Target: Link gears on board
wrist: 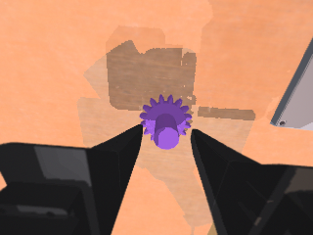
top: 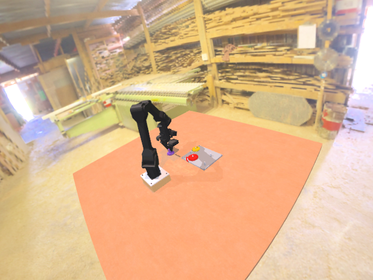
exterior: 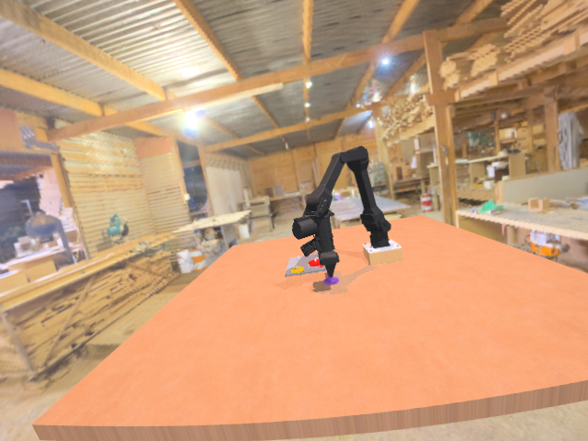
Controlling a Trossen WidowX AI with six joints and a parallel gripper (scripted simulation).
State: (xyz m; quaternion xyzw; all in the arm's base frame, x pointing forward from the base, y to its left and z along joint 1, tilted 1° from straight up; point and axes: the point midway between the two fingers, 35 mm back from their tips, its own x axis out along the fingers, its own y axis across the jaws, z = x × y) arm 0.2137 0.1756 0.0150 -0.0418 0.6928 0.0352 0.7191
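Observation:
A purple gear [top: 170,153] [exterior: 331,280] [wrist: 166,138] with a tall round knob stands upright on the table beside the board. My gripper [top: 171,149] [wrist: 166,131] points down at it, partly open, with one finger on each side of the knob. In the wrist view a gap shows between the knob and each fingertip. The grey board [top: 217,155] [exterior: 291,262] [wrist: 304,98] bears the red gear [top: 190,157] [exterior: 313,263] and the yellow gear [top: 196,149] [exterior: 297,269]. Empty pegs show on the board; one peg [top: 204,163] is near its front corner. The yellow gear's stripe is too small to tell.
The arm's base block [top: 162,180] [exterior: 385,256] stands on the orange table [top: 210,210] [exterior: 285,356]. The board's edge lies to the right of the gripper in the wrist view. A red arrow [top: 187,158] curves beside the red gear. No other loose gear shows.

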